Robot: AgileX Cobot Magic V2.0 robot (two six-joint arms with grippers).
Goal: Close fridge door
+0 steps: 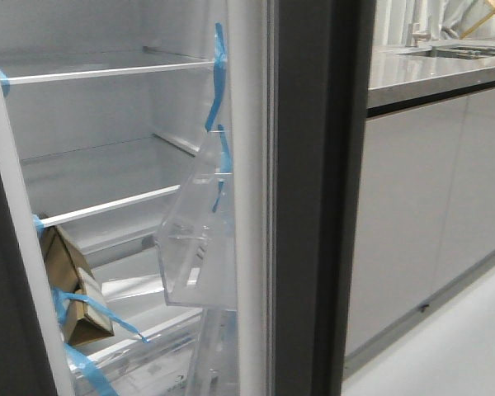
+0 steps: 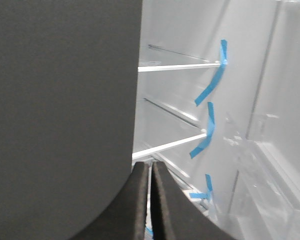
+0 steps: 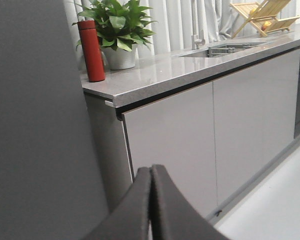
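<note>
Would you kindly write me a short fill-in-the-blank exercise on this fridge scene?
1. The fridge door stands ____.
2. The tape strips on the shelves are ____.
3. The bottle on the counter is ____.
4. The right tool is ____.

Missing words: open; blue; red; shut

No readable text, labels, brands or numbers in any view
</note>
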